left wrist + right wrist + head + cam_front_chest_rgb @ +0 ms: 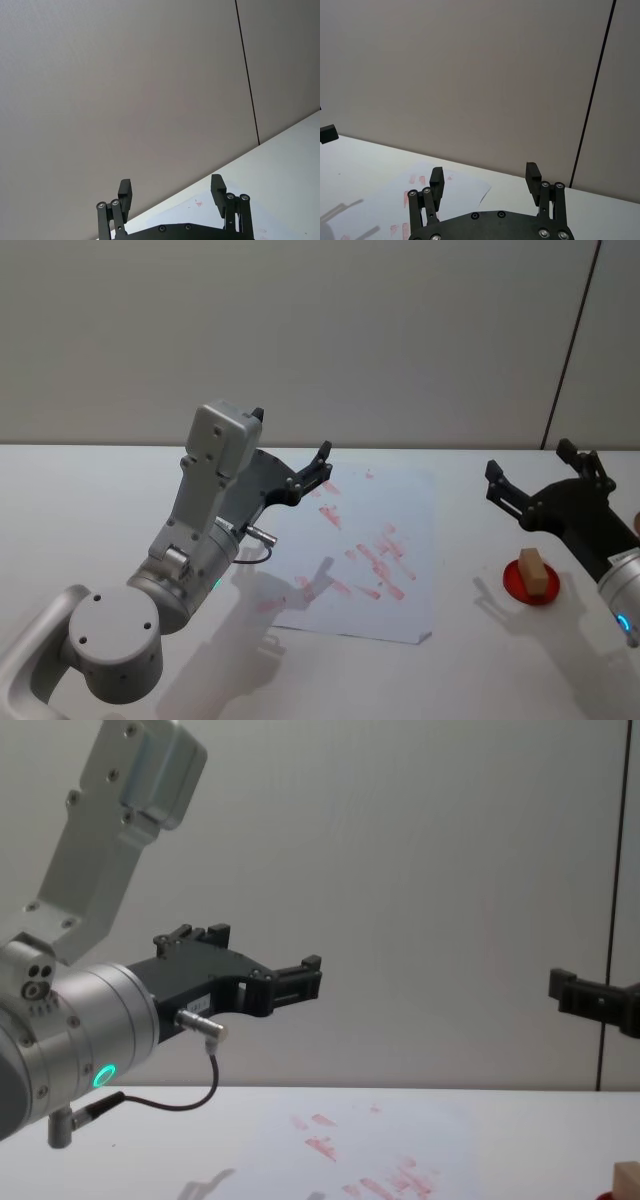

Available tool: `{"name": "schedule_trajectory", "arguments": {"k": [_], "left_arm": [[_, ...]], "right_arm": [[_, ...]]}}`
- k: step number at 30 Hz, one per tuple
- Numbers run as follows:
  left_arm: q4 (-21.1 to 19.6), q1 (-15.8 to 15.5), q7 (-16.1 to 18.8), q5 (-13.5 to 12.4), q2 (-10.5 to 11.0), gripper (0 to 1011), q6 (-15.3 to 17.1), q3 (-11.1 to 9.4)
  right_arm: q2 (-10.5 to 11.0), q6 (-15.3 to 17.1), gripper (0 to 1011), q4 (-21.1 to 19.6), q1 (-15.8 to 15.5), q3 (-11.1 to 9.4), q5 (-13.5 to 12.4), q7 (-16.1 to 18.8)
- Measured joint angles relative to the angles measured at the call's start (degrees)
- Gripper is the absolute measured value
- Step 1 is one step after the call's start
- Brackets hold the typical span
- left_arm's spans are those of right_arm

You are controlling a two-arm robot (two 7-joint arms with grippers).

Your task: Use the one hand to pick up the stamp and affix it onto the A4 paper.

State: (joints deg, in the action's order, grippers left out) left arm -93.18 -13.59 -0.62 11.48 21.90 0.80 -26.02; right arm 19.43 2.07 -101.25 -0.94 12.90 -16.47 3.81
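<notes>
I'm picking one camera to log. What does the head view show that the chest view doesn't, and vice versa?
Head view: the light tan wooden stamp block whole, upright on a round red pad near the open black right gripper, plus most of the white A4 paper's outline. Chest view: side-on, the open black left gripper hanging clear above the white table. Both: the paper's red-pink prints and both grippers; the chest view catches just the stamp's corner.

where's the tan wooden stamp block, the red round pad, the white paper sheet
tan wooden stamp block [533,573], head view, side face
red round pad [511,582], head view, left rim
white paper sheet [405,502], head view, bare far-right part
</notes>
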Motion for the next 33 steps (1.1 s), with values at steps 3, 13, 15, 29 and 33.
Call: {"name": "schedule_trajectory", "arguments": {"k": [3,13,15,29,33], "left_arm": [[0.0,0.0,0.0,0.0,0.0,1003,0.0,0.0],[0.0,0.0,0.0,0.0,0.0,1003,0.0,0.0],[0.0,0.0,0.0,0.0,0.0,1003,0.0,0.0],[0.0,0.0,0.0,0.0,0.0,1003,0.0,0.0],[0.0,0.0,0.0,0.0,0.0,1003,0.0,0.0]], "right_arm": [[0.32,0.5,1001,-0.39,-0.46,-0.18,-0.21,-0.29],[2.44,3.97,1001,-2.69,-3.29,-1.44,-1.62,-2.66],[2.97,5.03,1001,-3.19,-4.0,-1.78,-1.86,-3.5],[2.67,13.08,1001,-3.36,-4.58,-1.93,-1.65,-6.16],[1.89,15.27,1001,-2.64,-3.92,-1.56,-1.15,-6.44]]}}
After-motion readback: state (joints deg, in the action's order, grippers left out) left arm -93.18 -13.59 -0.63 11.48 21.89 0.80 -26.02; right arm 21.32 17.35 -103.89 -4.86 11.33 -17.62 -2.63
